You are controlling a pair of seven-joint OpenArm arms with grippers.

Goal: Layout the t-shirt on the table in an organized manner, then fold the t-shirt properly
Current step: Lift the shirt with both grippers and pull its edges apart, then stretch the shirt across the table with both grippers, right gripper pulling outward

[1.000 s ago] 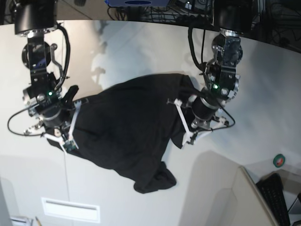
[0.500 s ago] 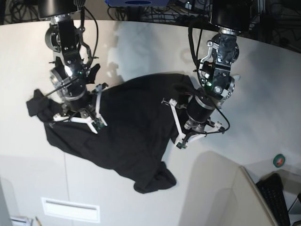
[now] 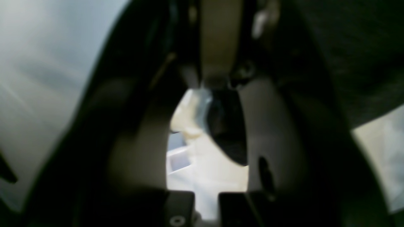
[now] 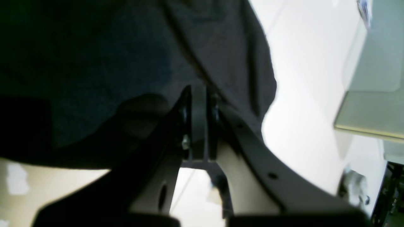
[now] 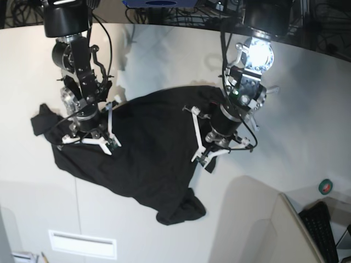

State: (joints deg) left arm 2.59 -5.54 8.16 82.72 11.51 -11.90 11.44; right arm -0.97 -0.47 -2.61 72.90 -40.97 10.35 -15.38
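The black t-shirt (image 5: 148, 153) lies rumpled across the middle of the cream table (image 5: 175, 60), one sleeve sticking out at the far left and a bunched corner at the bottom. My right gripper (image 5: 112, 143) rests on its left part. In the right wrist view that gripper (image 4: 199, 91) is shut, with the t-shirt (image 4: 126, 47) lying beneath its tips. My left gripper (image 5: 204, 158) sits at the shirt's right edge. The left wrist view is blurred: the left gripper (image 3: 217, 82) is shut, with dark t-shirt cloth (image 3: 363, 63) close around it.
A small white rectangular plate (image 5: 82, 244) lies near the front left. At the right, a green round object (image 5: 326, 186) sits above a black keyboard (image 5: 321, 227), beside a pale raised panel (image 5: 263, 224). A pale box (image 4: 369, 78) shows in the right wrist view.
My right arm moved a little way in from the far left and came down, and the shirt's left sleeve now shows. My left gripper shifted left along the shirt's right edge.
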